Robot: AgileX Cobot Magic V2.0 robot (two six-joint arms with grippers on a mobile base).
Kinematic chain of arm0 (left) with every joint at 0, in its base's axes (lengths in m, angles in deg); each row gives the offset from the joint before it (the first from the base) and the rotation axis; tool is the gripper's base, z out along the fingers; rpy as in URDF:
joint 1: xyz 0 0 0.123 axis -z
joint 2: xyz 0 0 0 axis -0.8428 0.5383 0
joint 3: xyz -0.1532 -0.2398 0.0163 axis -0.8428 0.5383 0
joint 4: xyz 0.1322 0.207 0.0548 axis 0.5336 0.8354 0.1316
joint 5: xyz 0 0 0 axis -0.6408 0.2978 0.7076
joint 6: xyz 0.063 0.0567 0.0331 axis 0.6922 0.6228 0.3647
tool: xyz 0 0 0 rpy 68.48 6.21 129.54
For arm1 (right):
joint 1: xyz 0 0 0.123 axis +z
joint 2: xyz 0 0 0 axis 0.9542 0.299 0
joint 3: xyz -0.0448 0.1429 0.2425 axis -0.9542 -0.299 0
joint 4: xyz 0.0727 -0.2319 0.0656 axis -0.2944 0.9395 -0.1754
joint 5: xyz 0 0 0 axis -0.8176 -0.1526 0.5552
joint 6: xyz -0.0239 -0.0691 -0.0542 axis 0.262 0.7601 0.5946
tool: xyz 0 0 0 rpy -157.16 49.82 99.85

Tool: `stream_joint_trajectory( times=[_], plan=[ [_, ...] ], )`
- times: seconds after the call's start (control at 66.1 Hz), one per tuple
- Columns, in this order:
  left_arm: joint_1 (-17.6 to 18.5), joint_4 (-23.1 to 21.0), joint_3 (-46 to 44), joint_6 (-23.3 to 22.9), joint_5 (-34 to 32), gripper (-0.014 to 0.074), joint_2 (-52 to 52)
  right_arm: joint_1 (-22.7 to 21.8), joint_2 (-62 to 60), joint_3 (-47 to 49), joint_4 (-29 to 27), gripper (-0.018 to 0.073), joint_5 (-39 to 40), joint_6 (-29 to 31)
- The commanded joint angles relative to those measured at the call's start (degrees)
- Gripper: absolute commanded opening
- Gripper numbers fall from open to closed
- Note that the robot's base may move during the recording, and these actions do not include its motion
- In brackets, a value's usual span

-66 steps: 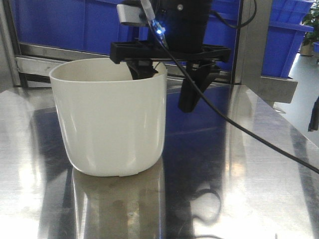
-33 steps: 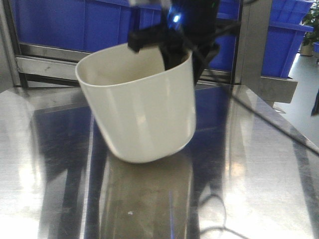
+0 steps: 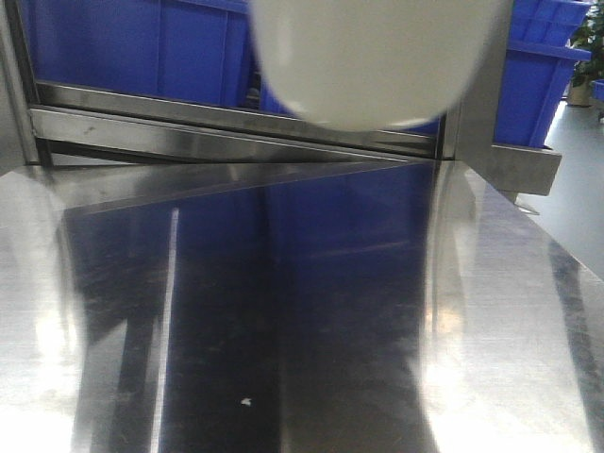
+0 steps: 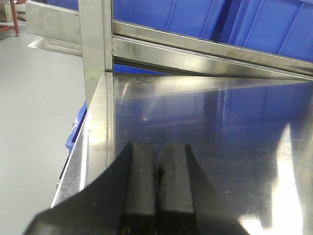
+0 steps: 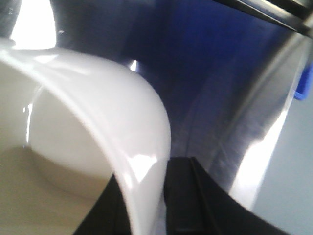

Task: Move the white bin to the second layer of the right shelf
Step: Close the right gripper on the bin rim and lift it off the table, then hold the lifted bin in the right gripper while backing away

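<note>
The white bin point(image 3: 377, 57) hangs in the air at the top of the front view, only its base and lower walls showing. In the right wrist view its glossy rim point(image 5: 122, 127) fills the left. My right gripper point(image 5: 146, 196) is shut on the bin's wall, one finger inside and one finger point(image 5: 183, 196) outside. My left gripper point(image 4: 157, 181) is shut and empty, low over the steel tabletop point(image 4: 205, 132) near its left edge. The right shelf's roller level is out of view.
Blue crates point(image 3: 142, 47) stand behind a steel rail point(image 3: 217, 118) at the back. A steel upright post point(image 4: 95, 44) stands at the table's left corner, another point(image 3: 477, 94) at the right. The tabletop point(image 3: 302, 311) is bare shiny steel.
The bin stood on the tabletop a second ago, tilted as it was lifted, and now hangs high with only its base in the front view. The right gripper has risen out of that view.
</note>
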Motion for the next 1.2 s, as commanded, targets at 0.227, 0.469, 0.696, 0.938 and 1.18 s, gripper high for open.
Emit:
stream_joint_trajectory(
  times=[0.227,0.469,0.696,0.938,1.18],
  plan=[
    [0.37,-0.25,1.56,-0.56,-5.07,0.0085,-0.97,-10.94,-23.69,-18.03,1.07,0.0052,4.40,-1.06],
    [0.37,-0.25,1.56,-0.56,-5.07,0.0085,-0.97,-16.38,-33.55,-25.34,0.49,0.0052,4.79,-1.06],
    [0.37,-0.25,1.56,-0.56,-5.07,0.0085,-0.97,-16.70,-34.62,-25.39,0.49,0.0052,6.29,-1.06],
    [0.37,-0.25,1.56,-0.56,-5.07,0.0085,-0.97,-16.70,-34.62,-25.39,0.49,0.0052,6.29,-1.06],
    [0.37,-0.25,1.56,-0.56,-5.07,0.0085,-0.97,-16.70,-34.62,-25.39,0.49,0.0052,6.29,-1.06]
  ],
)
